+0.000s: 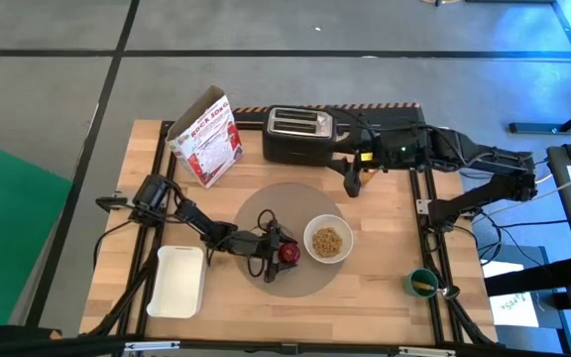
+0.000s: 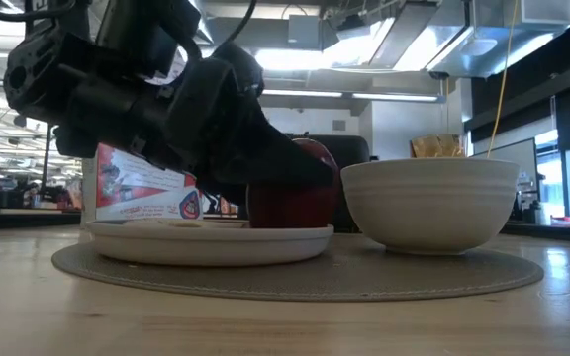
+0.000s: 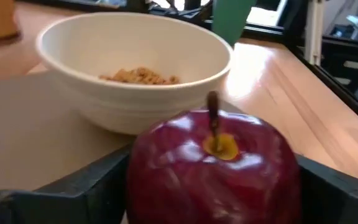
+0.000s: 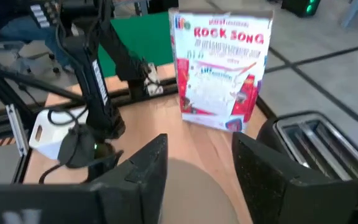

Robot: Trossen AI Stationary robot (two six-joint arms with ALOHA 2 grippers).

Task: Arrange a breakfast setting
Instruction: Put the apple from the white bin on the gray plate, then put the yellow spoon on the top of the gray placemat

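A small red apple [image 3: 213,168] sits between the fingers of my left gripper [image 1: 282,254], over the large round grey placemat [image 1: 300,203]. In the low view the apple [image 2: 300,193] is just above or on the small white plate [image 2: 211,242], whose rim hides the apple's underside. A white bowl [image 1: 327,240] holding cereal stands on the mat, right of the apple. My right gripper [image 4: 197,180] is open and empty at the far side, beside the toaster. The bagel ring is out of view and the spoon is in the green cup. My left gripper pinches the apple's two opposite sides [image 3: 138,180] between its two fingers [image 3: 95,186]. The fingers come from the table's left, slanting down. The apple is upright with its stem [image 3: 213,118] up. I cannot tell whether it rests on the plate or hangs just clear.
A black toaster [image 1: 298,134] and a cereal box [image 1: 206,139] stand at the far edge. A white rectangular tray [image 1: 179,281] lies near left. A green cup [image 1: 422,283] stands near right. Bare wood shows along the near edge.
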